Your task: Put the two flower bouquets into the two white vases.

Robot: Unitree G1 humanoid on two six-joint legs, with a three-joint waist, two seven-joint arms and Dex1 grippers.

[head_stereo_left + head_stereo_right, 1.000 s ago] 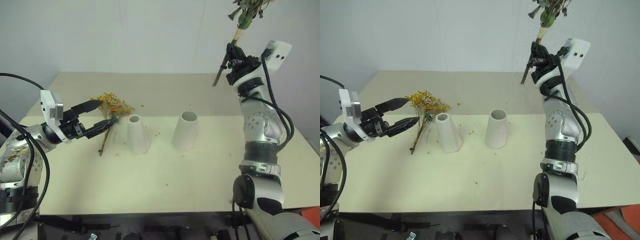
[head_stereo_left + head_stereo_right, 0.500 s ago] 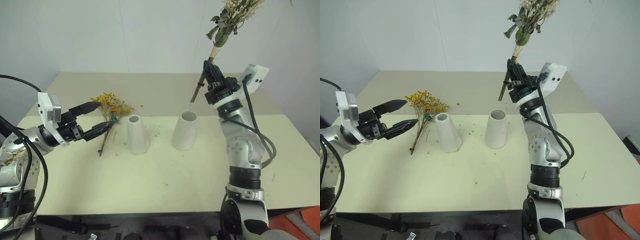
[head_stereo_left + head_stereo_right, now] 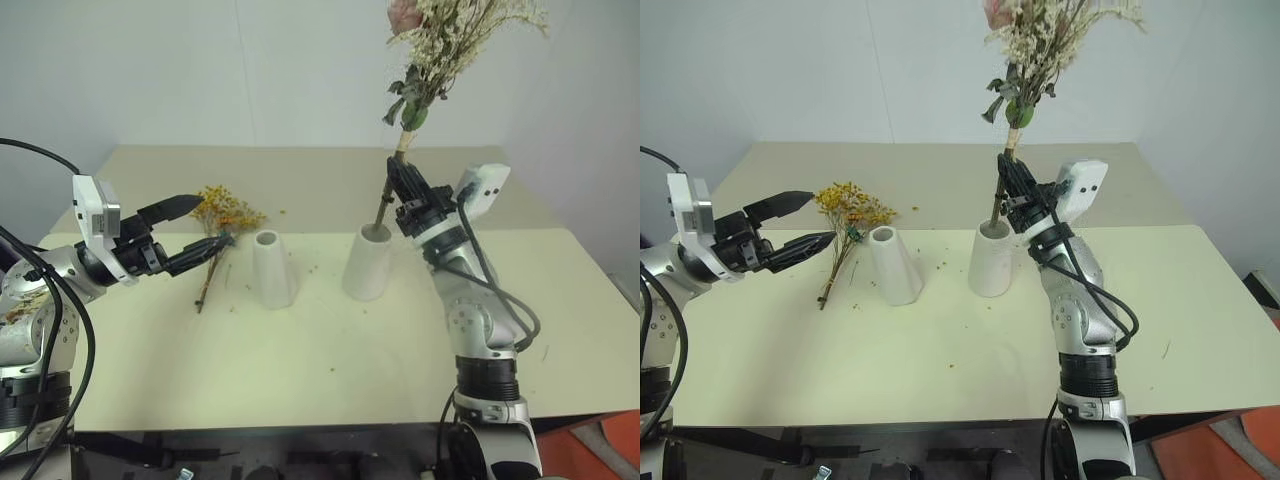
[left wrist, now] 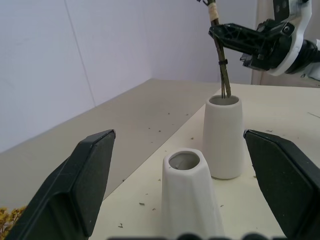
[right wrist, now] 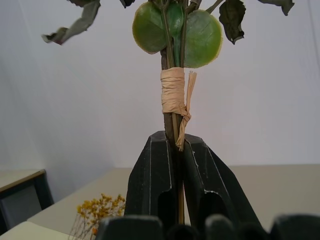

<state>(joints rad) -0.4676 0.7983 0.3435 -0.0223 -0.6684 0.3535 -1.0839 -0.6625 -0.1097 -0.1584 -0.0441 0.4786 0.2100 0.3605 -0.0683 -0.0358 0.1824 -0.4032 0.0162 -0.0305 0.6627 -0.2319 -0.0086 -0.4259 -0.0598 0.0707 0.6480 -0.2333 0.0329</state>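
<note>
Right claw (image 3: 398, 189): clenched on cream-white bouquet (image 3: 440, 45), so I keep its stem upright entering wider vase (image 3: 367, 263).
Left claw (image 3: 200, 228): released, beside yellow bouquet (image 3: 222, 215), ready for slim vase (image 3: 272, 268).

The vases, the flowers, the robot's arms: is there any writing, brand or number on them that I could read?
None can be read.
Wider vase: plain white, no mark.
Slim vase: plain white, no mark.
Cream-white bouquet and its raffia tie: no tag.
Yellow-orange bouquet: no tag.
</note>
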